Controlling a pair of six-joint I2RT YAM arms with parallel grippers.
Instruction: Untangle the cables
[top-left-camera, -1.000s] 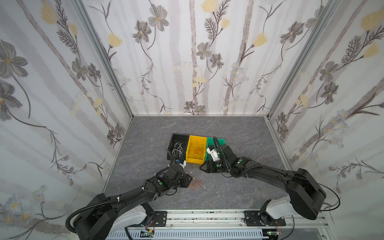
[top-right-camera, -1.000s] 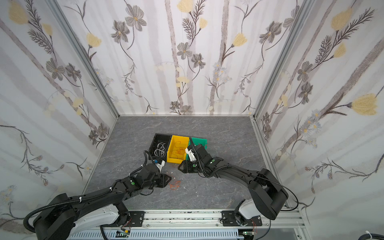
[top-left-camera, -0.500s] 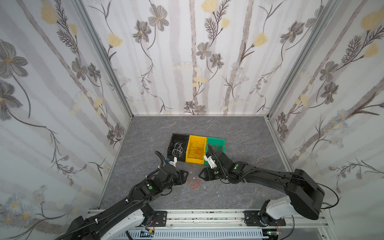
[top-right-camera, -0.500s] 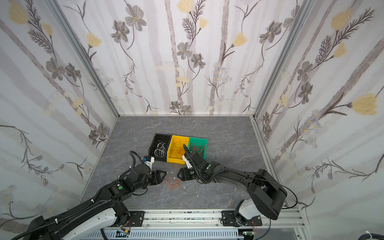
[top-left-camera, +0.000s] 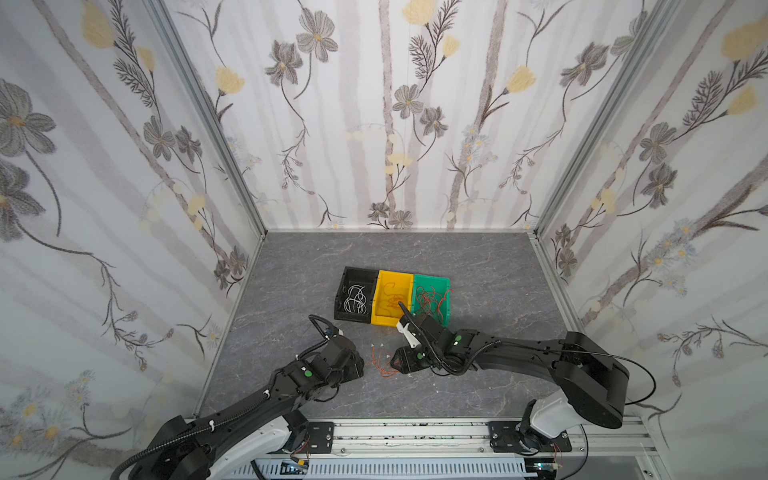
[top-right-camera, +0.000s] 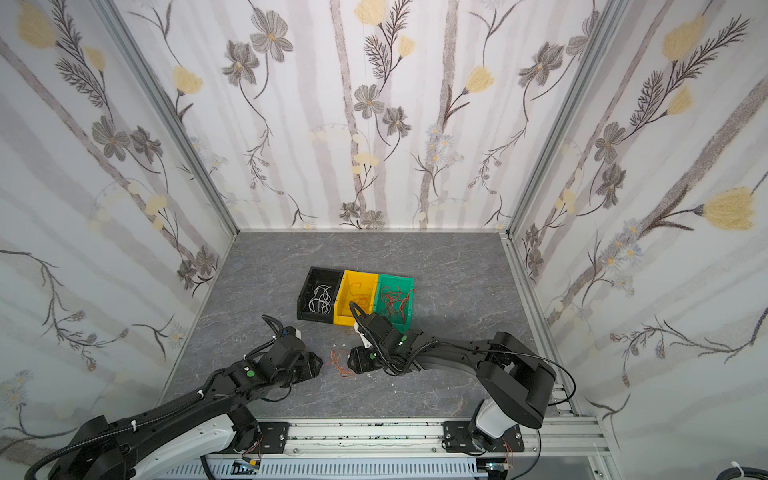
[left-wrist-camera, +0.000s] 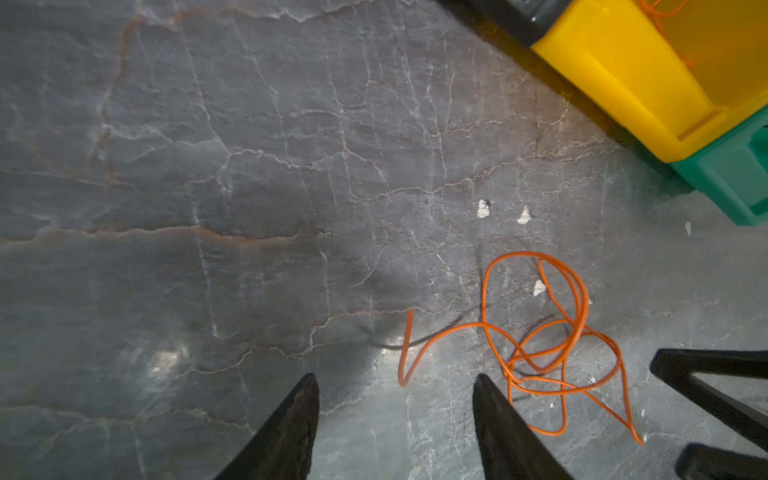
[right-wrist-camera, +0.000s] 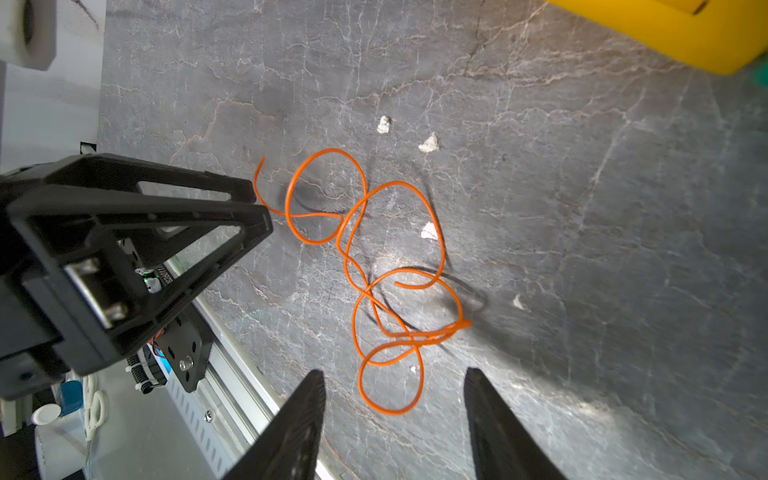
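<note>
Near tabletop (top-left-camera: 415, 257) front edge: orange cable (top-left-camera: 383, 363) tangle lies lengthwise between left end effector (left-wrist-camera: 394, 378) and right end effector (right-wrist-camera: 392, 371). Both stand apart, empty; right looks slightly nearer.

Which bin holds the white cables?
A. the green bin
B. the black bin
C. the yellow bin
B: in both top views the white cables lie coiled inside the black bin, at the left end of the row of three.
</note>
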